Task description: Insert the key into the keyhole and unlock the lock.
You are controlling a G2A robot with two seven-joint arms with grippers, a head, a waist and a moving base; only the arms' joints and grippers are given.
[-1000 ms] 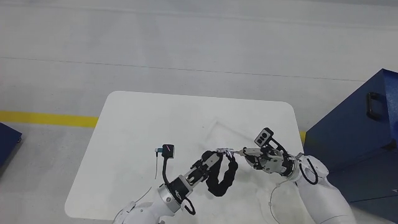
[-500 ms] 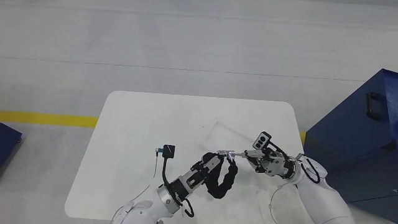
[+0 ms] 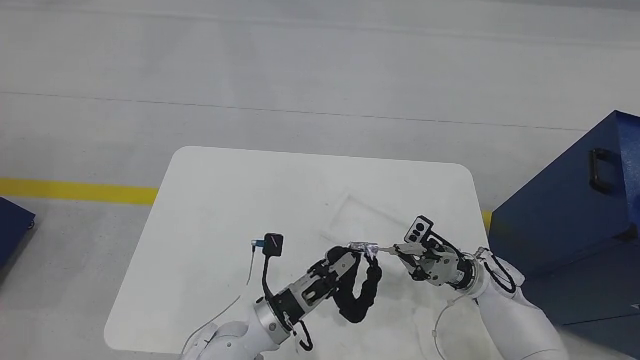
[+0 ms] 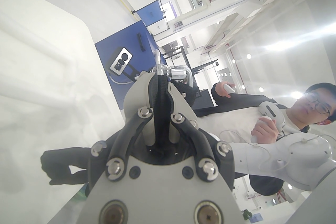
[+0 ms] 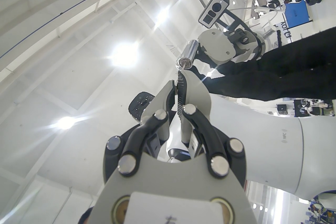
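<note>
Facing each other tip to tip in the top view, the left gripper (image 3: 347,258) and the right gripper (image 3: 408,251) hang above the near part of the white table (image 3: 250,200). The chrome lock (image 3: 363,250) sits in the short gap between their fingertips, just off the left fingers, and its black cable (image 3: 362,295) droops in a loop back under the left fingers. How far either pair of fingers is parted cannot be told from up here. In the left wrist view the two left fingers (image 4: 139,93) are drawn almost fully together and pinch the black cable between their pads. The chrome body of the lock stands right at their tips and projects a little beyond them. More of the cable trails out behind the base of the fingers. In the right wrist view the right fingers (image 5: 199,96) are nearly closed, with only a thin slit between them, and they clamp the head of the key (image 5: 179,83) between the pads close to the tips. The key's thin blade juts past the fingertips, and its end meets the round keyhole face of the lock straight ahead of the fingers; how deep it goes in I cannot tell. On the far side of the lock, a pale finger of the left gripper holds it.
</note>
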